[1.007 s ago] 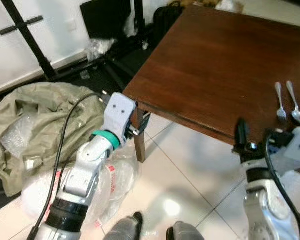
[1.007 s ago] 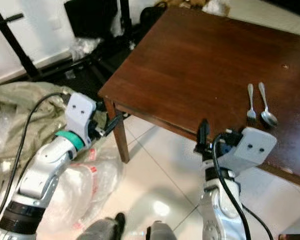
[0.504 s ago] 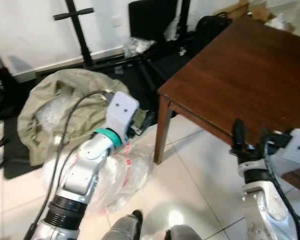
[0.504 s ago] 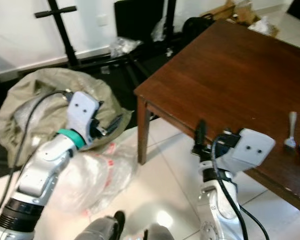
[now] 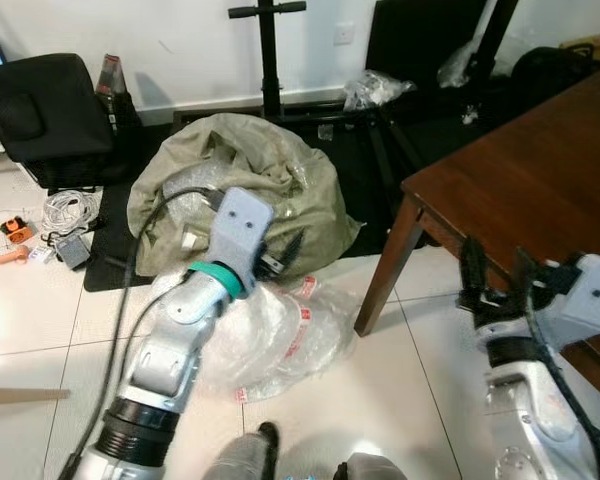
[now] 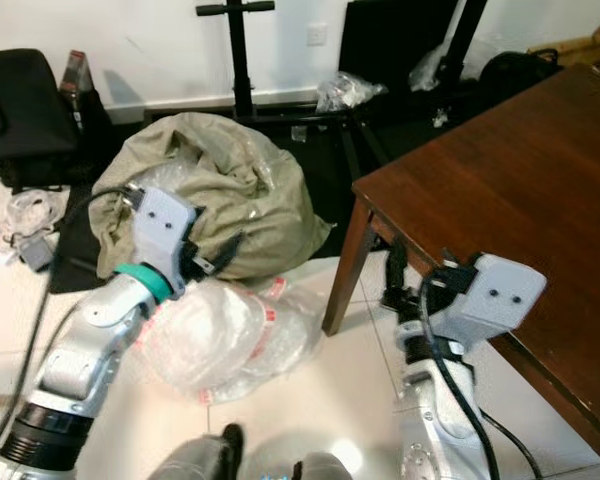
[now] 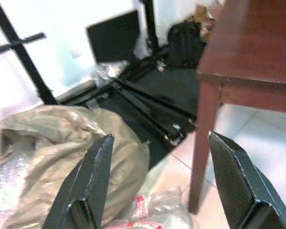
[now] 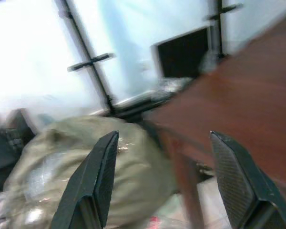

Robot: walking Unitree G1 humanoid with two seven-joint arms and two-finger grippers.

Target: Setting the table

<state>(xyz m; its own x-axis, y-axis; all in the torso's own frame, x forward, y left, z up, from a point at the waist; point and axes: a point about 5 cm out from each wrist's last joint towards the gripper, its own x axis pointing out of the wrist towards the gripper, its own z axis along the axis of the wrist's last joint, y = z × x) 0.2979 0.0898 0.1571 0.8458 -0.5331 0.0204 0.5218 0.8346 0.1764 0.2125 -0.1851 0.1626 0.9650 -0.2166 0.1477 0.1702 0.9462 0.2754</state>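
Note:
A dark brown wooden table (image 5: pixel 525 180) stands at the right, with its near corner and one leg (image 5: pixel 378 275) toward me. My left gripper (image 5: pixel 283 252) is held high over the floor, left of that leg, open with nothing between its fingers (image 7: pixel 93 176). My right gripper (image 5: pixel 494 275) hovers beside the table's front edge, slightly above the height of the tabletop. It is open too, and its fingers (image 8: pixel 96 174) hold nothing.
An olive-green sack (image 5: pixel 235 175) stuffed with bubble wrap lies on the floor ahead. Clear plastic bags (image 5: pixel 280 335) lie in front of it. A black stand (image 5: pixel 270 50), a black bag (image 5: pixel 40 110), cables (image 5: pixel 65 210) and dark equipment (image 5: pixel 430 40) line the wall.
The camera has swung left, so the table has slid to the right side of the picture and more floor and wall have come in. Both arms keep their pose, fingers open.

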